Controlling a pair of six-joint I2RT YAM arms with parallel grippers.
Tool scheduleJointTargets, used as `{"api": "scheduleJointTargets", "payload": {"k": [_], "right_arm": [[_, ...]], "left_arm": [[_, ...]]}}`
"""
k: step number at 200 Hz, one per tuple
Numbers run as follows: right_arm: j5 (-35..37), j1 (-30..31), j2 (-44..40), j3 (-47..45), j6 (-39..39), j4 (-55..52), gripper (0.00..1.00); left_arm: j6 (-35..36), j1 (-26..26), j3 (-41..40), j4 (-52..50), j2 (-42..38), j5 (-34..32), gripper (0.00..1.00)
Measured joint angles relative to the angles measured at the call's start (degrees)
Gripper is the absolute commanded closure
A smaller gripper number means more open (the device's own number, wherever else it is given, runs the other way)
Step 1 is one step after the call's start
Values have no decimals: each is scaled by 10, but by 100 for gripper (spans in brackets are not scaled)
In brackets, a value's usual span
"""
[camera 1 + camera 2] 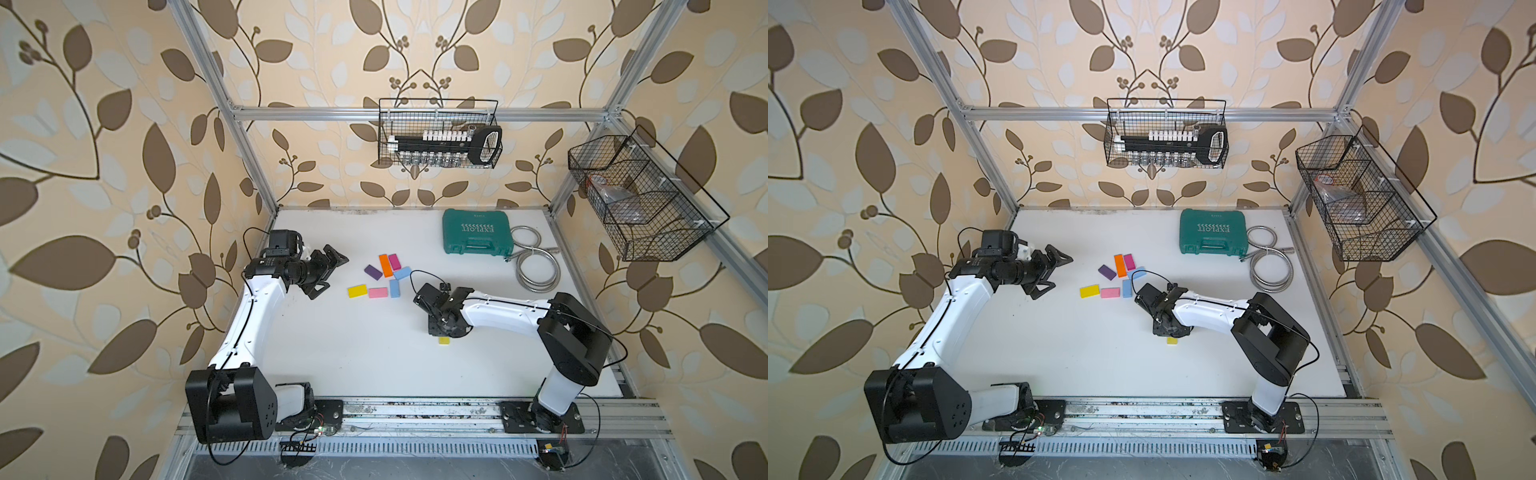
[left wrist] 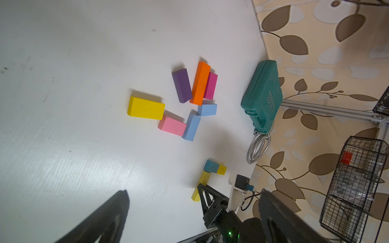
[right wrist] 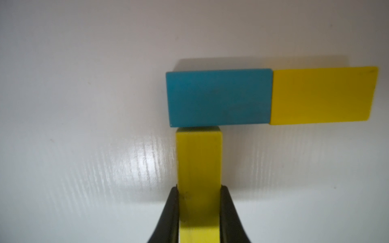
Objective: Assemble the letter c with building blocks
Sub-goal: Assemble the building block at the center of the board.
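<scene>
Several building blocks lie loose at mid-table in both top views: yellow [image 1: 357, 291], pink [image 1: 377, 293], two light blue [image 1: 394, 288], purple [image 1: 372, 272], orange [image 1: 385, 265] and magenta [image 1: 394, 262]. My right gripper [image 3: 199, 210] points down at the table, shut on a long yellow bar [image 3: 199, 160]. The bar's far end butts against a teal block [image 3: 219, 97], which lies end to end with another yellow block [image 3: 322, 96]. In a top view only a bit of yellow [image 1: 444, 340] shows under that gripper [image 1: 446, 328]. My left gripper [image 1: 330, 276] hovers open and empty, left of the loose cluster.
A green tool case [image 1: 476, 231] sits at the back right with a coiled metal hose [image 1: 536, 266] beside it. Wire baskets hang on the back wall [image 1: 440, 133] and the right wall [image 1: 640, 199]. Aluminium frame posts border the white table [image 1: 353, 365].
</scene>
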Motion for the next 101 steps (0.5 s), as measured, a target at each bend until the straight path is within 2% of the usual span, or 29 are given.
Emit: {"api": "scheduleJointTargets", "payload": {"k": [70,101], "right_arm": [[0,-4,1,2,-5,0,89],[0,-4,1,2,-6,0,84]], "left_arm": [[0,0,0,0,0,0,1],[0,0,0,0,0,0,1]]}}
